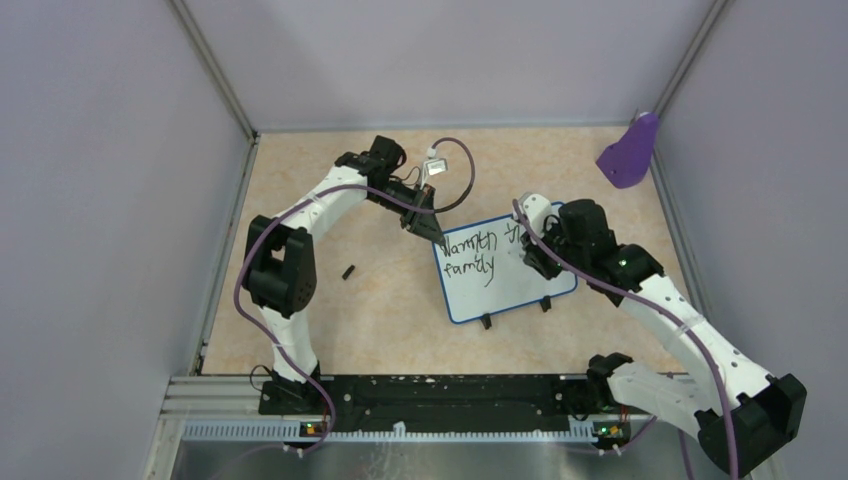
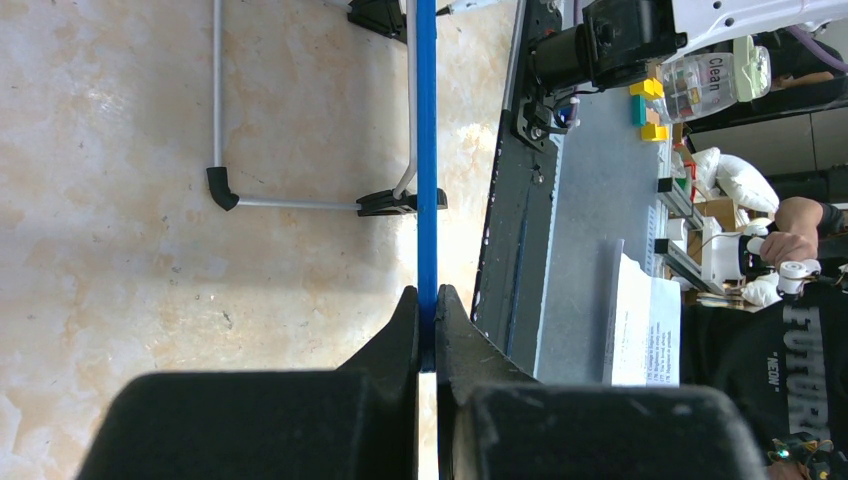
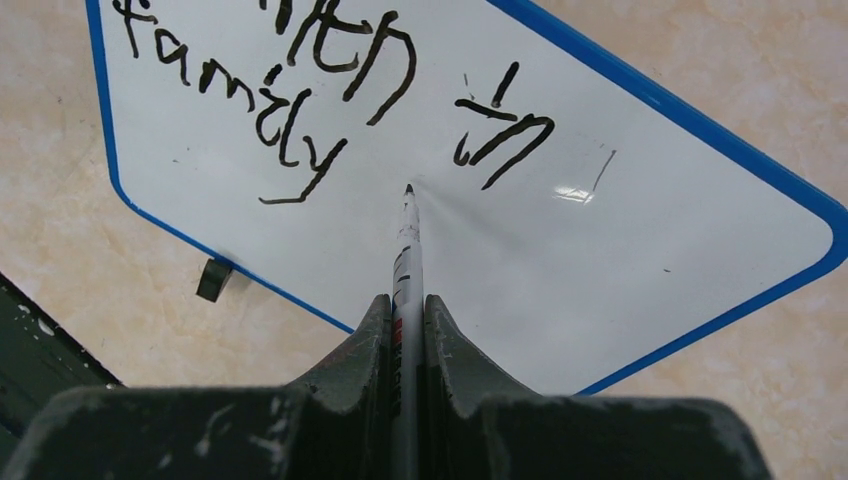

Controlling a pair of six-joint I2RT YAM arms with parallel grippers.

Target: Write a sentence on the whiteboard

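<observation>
The whiteboard (image 1: 520, 285), white with a thin blue rim, stands tilted on the table with two black feet on its near edge. The sentence (image 1: 470, 254) in black marker reads "Warmth in" over "family"; it also shows in the right wrist view (image 3: 300, 90). My left gripper (image 1: 428, 228) is shut on the board's blue rim (image 2: 427, 200) at its far left corner. My right gripper (image 1: 530, 250) is shut on a white marker (image 3: 405, 260) whose black tip touches the board (image 3: 640, 250) just below "in" and right of "family".
A small black marker cap (image 1: 348, 271) lies on the table left of the board. A purple scoop-shaped object (image 1: 630, 152) stands at the far right corner by the wall. Grey walls enclose the table on three sides.
</observation>
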